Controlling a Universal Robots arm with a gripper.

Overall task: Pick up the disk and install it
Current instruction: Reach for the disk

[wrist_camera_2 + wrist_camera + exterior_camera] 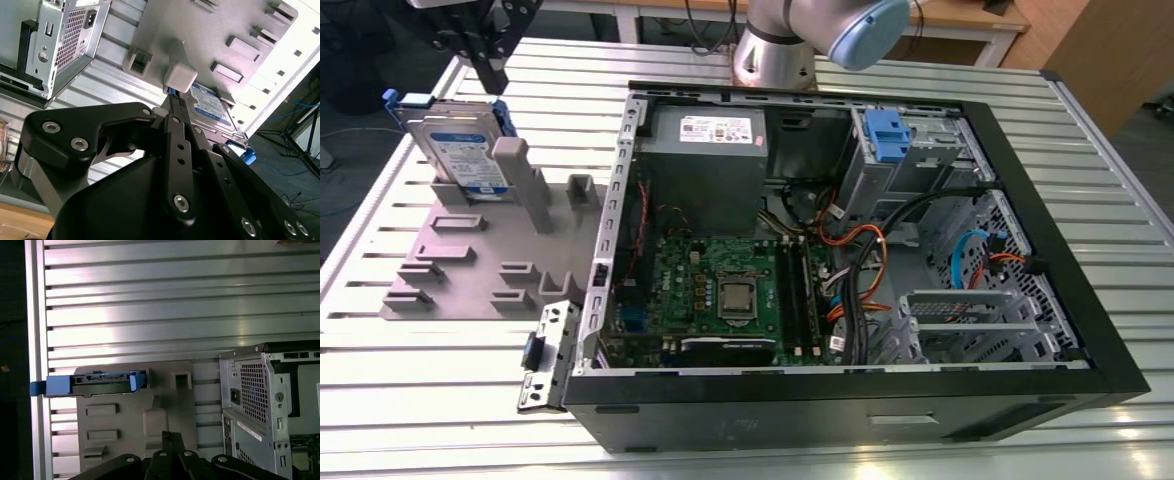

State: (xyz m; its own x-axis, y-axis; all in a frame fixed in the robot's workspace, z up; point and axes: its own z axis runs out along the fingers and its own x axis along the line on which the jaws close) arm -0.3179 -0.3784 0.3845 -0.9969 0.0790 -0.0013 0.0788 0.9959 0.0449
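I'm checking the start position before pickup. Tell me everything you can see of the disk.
The disk is a flat silver rectangle with a white-and-blue label, framed by a bright blue plastic bracket. It stands upright on edge in the grey holder on the slatted table, to the exterior view's left of the open computer case. The gripper hangs close above it.

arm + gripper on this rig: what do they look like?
Arm: silver-grey round tubes, light-blue joint cap. Gripper: matte black angular linkage bars with small holes, silver socket screws.
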